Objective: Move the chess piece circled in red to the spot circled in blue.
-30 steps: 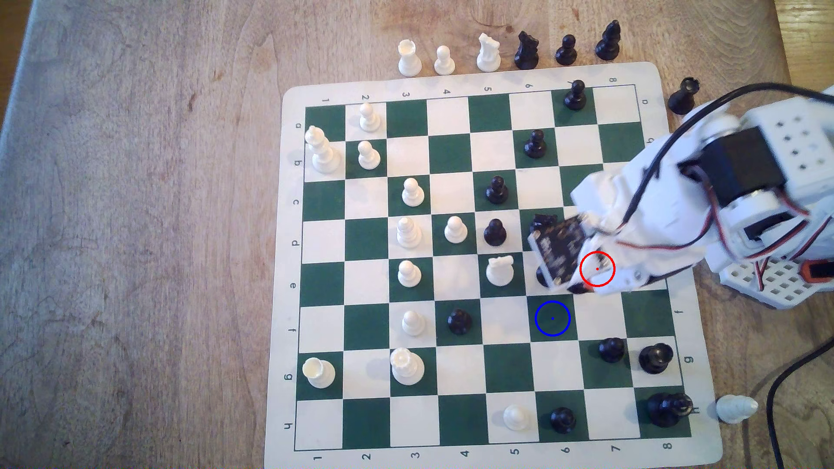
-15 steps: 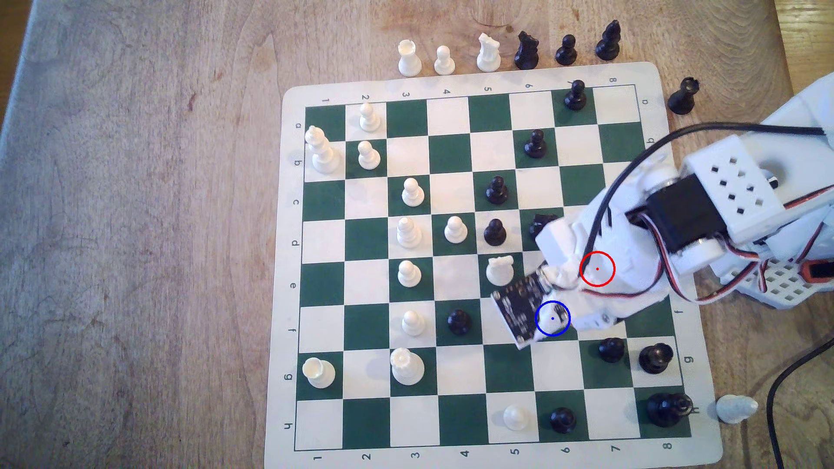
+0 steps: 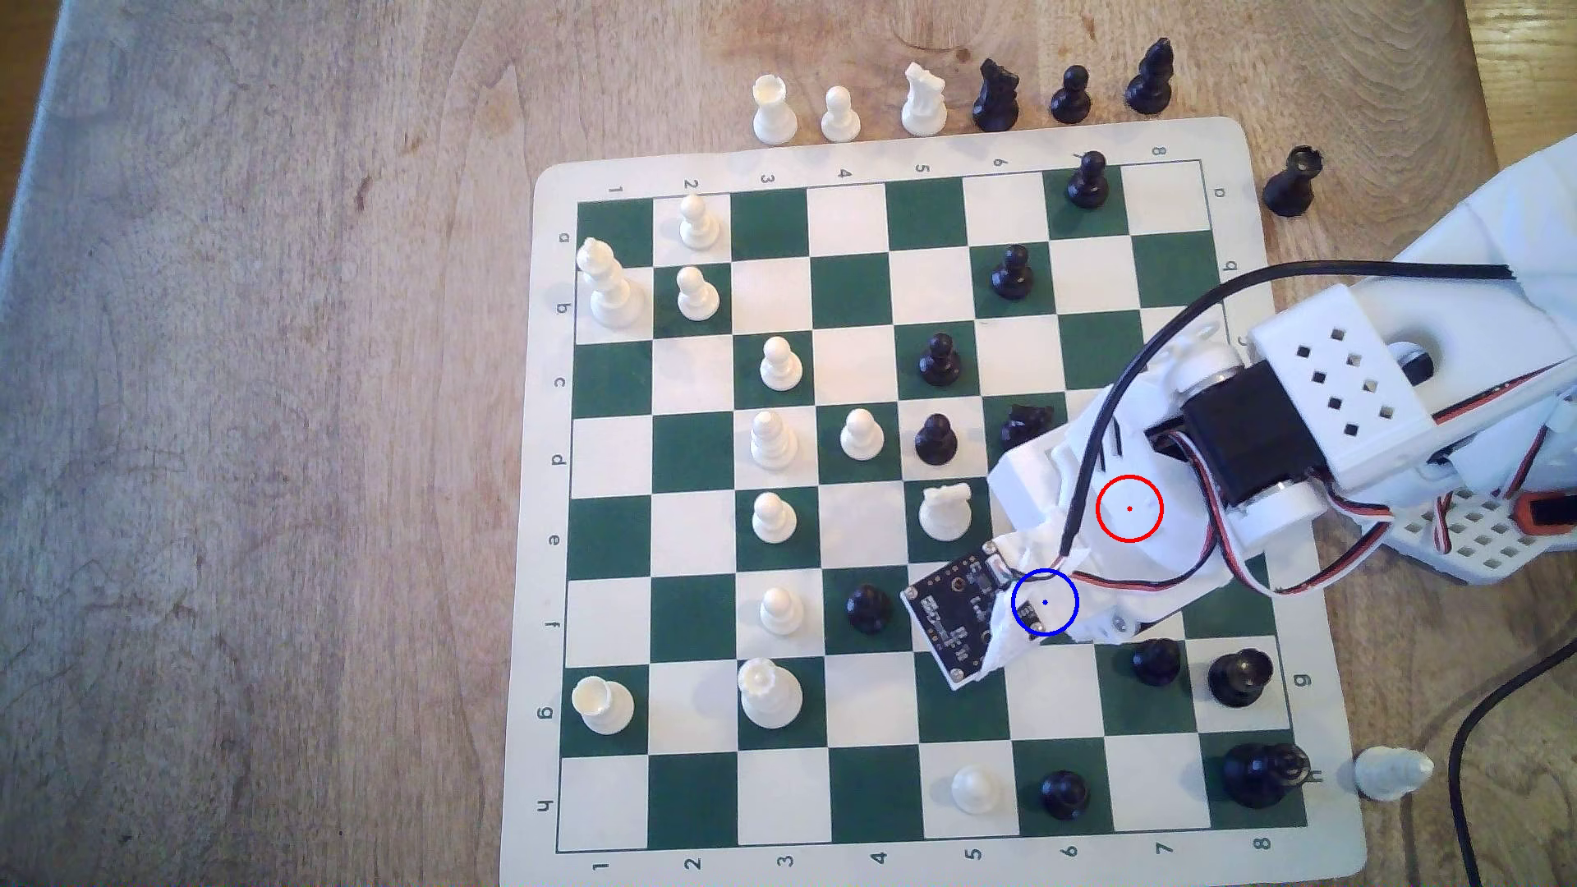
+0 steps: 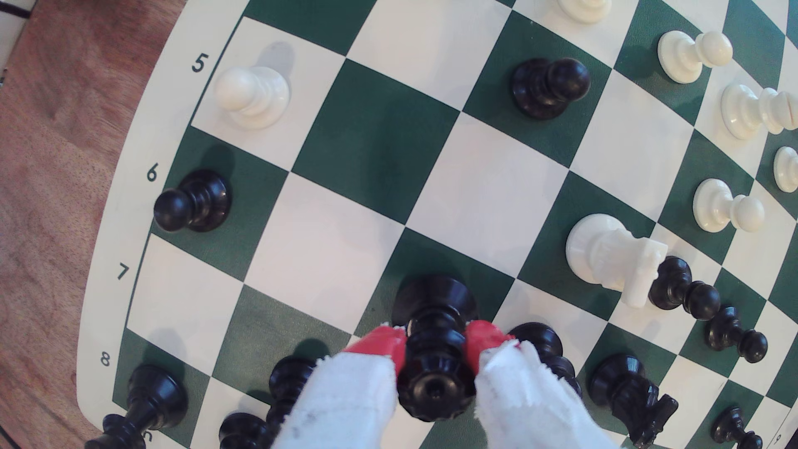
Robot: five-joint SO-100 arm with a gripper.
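Observation:
In the wrist view the glossy black chess piece (image 4: 436, 298) stands upright between the red-tipped fingers (image 4: 388, 341) of my gripper (image 4: 435, 341), which is shut on its neck. Its wide round base hangs over, or rests on, a dark green square (image 4: 427, 254); I cannot tell whether it touches. In the exterior view the white gripper head (image 3: 1067, 546) covers the spot, and the blue ring (image 3: 1044, 602) is drawn over the head. The red ring (image 3: 1129, 508) lies over the arm, and the piece is hidden under the gripper head.
Close around the gripper stand a black pawn (image 3: 1156, 661), a larger black piece (image 3: 1239, 678), a black knight (image 3: 1024, 424), a white knight (image 3: 945, 510) and a black pawn (image 3: 869, 607). The wrist's camera board (image 3: 951, 618) juts towards the exterior view's left. Captured pieces line the far edge.
The gripper head has swung from the red ring's square down to the blue ring, then edged a little further towards the exterior view's left. The other pieces have not moved.

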